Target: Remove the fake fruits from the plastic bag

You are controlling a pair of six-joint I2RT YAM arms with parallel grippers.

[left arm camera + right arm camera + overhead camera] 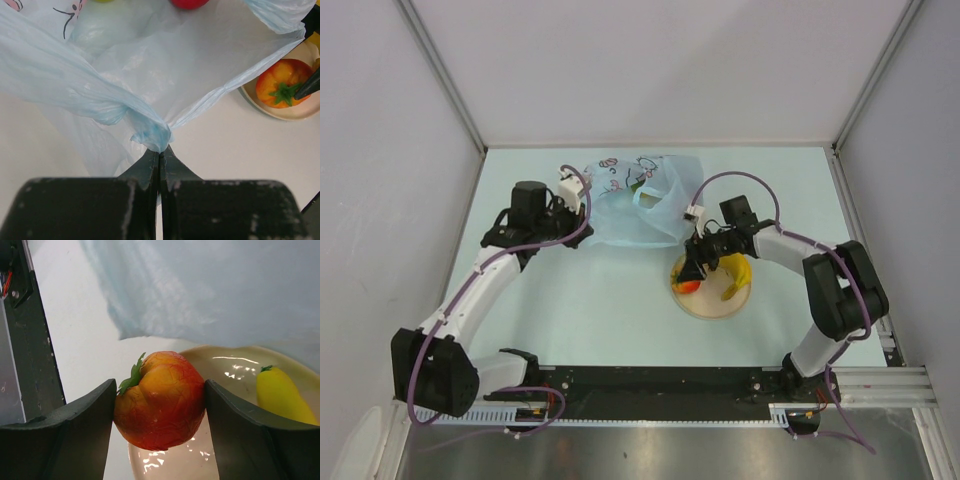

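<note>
The light blue plastic bag lies at the back middle of the table, printed patch up. My left gripper is shut on a bunched fold of the bag at its near left corner. A red apple shows inside the bag at the top edge of the left wrist view. My right gripper is shut on the orange-red fruit over the left part of the tan plate. The yellow banana lies on the plate. The green and maroon fruits are hidden.
The plate sits just in front of the bag's right side, and the bag's edge hangs close over it. White walls and metal posts close in the table at the back and sides.
</note>
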